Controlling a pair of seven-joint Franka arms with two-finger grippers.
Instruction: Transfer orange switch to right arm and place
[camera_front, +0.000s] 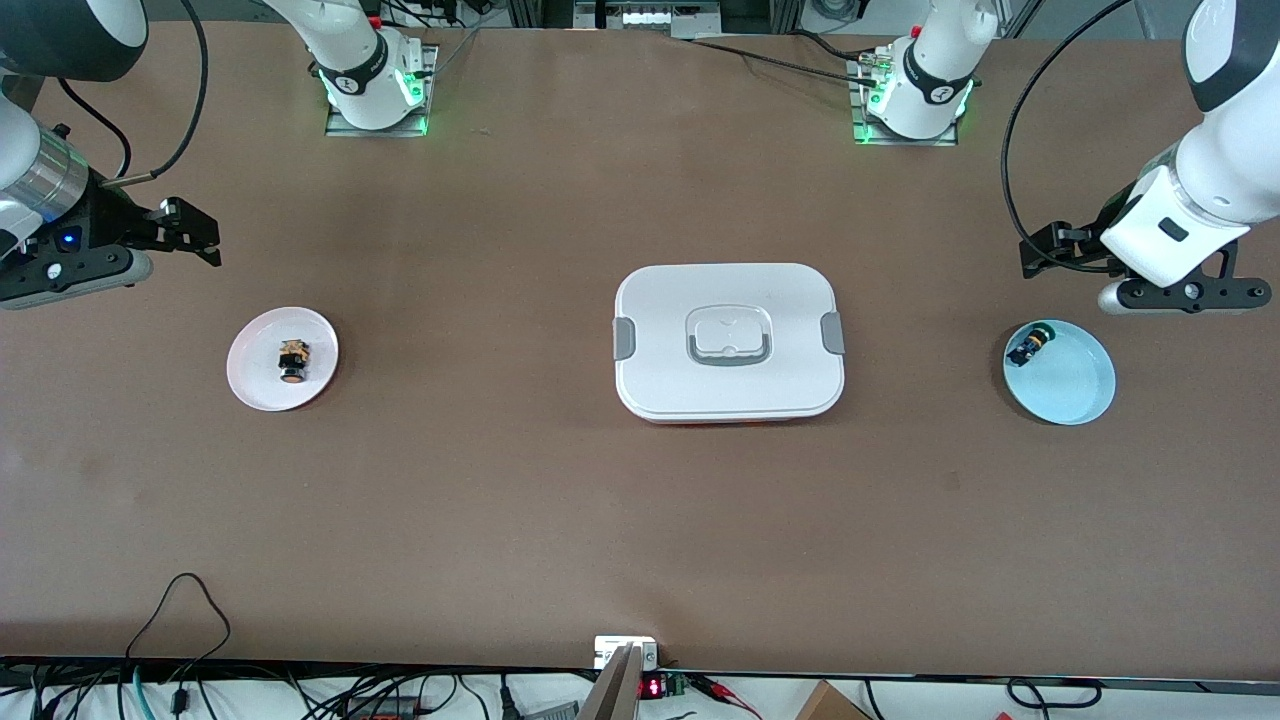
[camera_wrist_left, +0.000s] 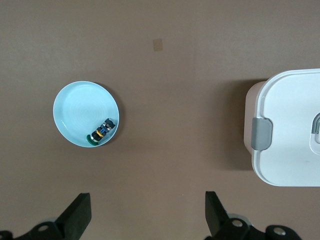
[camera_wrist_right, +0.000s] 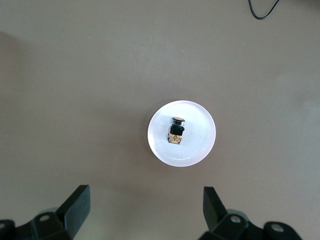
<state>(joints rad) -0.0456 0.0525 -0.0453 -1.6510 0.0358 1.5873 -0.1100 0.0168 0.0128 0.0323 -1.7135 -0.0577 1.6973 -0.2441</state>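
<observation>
The orange switch (camera_front: 293, 360), black with orange-tan parts, lies on its side on a small pale pink plate (camera_front: 250, 385) at the right arm's end of the table. It also shows in the right wrist view (camera_wrist_right: 175, 131) on that plate (camera_wrist_right: 200, 150). My right gripper (camera_front: 195, 236) is open and empty, up in the air over bare table beside the pink plate; it also shows in its own wrist view (camera_wrist_right: 145, 195). My left gripper (camera_front: 1045, 250) is open and empty, over bare table beside a light blue plate (camera_front: 1085, 395); it also shows in its own wrist view (camera_wrist_left: 147, 200).
A similar black switch with a blue and green cap (camera_front: 1030, 347) lies in the light blue plate; the left wrist view shows this switch (camera_wrist_left: 101, 132) and the plate (camera_wrist_left: 75, 112). A closed white lidded box (camera_front: 660, 380) with grey clips stands mid-table, and the box (camera_wrist_left: 290, 125) shows in the left wrist view too.
</observation>
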